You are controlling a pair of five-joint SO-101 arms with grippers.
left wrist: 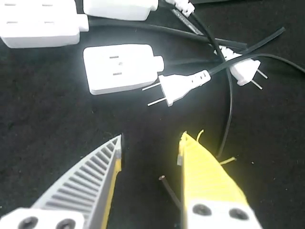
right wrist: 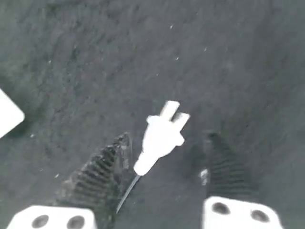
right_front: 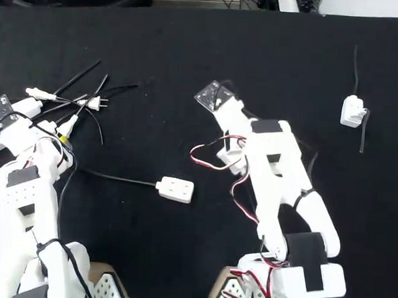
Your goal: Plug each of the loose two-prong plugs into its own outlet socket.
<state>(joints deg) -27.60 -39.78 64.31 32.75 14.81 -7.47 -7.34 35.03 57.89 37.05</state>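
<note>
Matte black cloth covers the table (right_front: 191, 48), faintly flecked up close; beyond its far edge runs a pale strip of room (right_front: 367, 5). The left claw (left wrist: 151, 138) hangs open over the cloth, with one ribbed grey finger (left wrist: 102, 174) and one smooth yellow. Just ahead of it lie a flat-bladed white plug (left wrist: 178, 88) and, just beside that, a glossy rounded socket block (left wrist: 121, 67), with black cords (left wrist: 228, 109) crossing nearby. The right claw (right wrist: 167, 139) points downward, spread wide — a second plug (right wrist: 161, 131) sits between its dark ribbed fingers, cloth showing on either side.
</note>
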